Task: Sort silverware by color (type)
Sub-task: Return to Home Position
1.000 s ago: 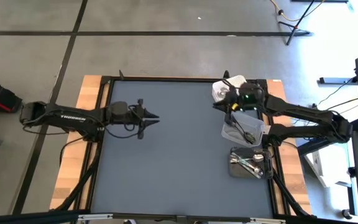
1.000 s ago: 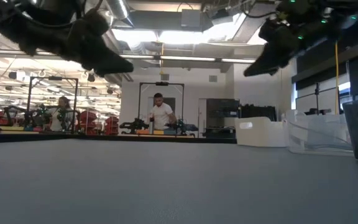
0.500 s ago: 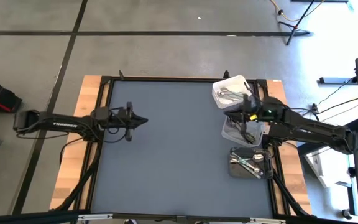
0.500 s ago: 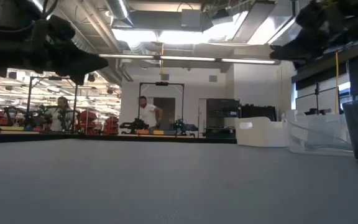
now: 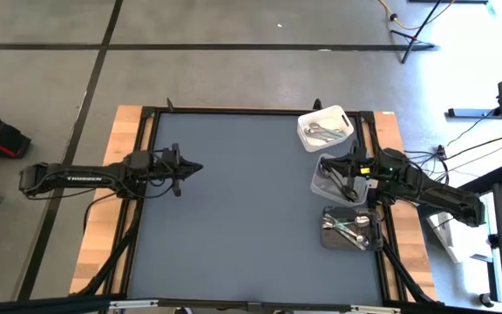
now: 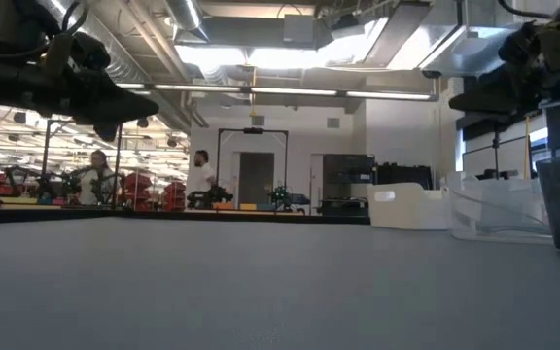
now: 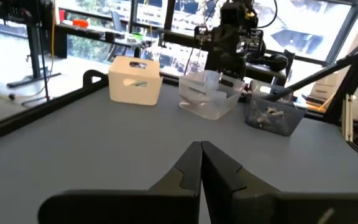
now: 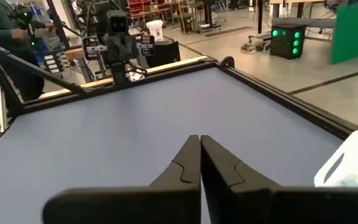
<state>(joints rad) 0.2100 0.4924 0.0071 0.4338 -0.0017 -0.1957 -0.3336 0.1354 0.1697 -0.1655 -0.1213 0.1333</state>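
Silver spoons lie in the white bin [image 5: 325, 127] at the table's far right. Dark spoons lie in the clear bin [image 5: 338, 185] in front of it. More spoons lie in the dark bin [image 5: 350, 228] nearer the front. My left gripper [image 5: 198, 166] is shut and empty above the table's left side. My right gripper [image 5: 328, 163] is shut and empty above the clear bin's far left corner. All three bins show in the left wrist view: white [image 7: 135, 79], clear [image 7: 211, 93], dark [image 7: 273, 116].
The grey mat [image 5: 242, 209] lies bare between the arms. The three bins stand in a row along the table's right edge. A black frame [image 5: 151, 113] rims the table. People stand in the room beyond the table [image 6: 200, 178].
My right gripper has gone from above the white bin toward the table's near and right edges, to above the clear bin, and has come lower. My left gripper has drawn back toward the table's left edge and come lower.
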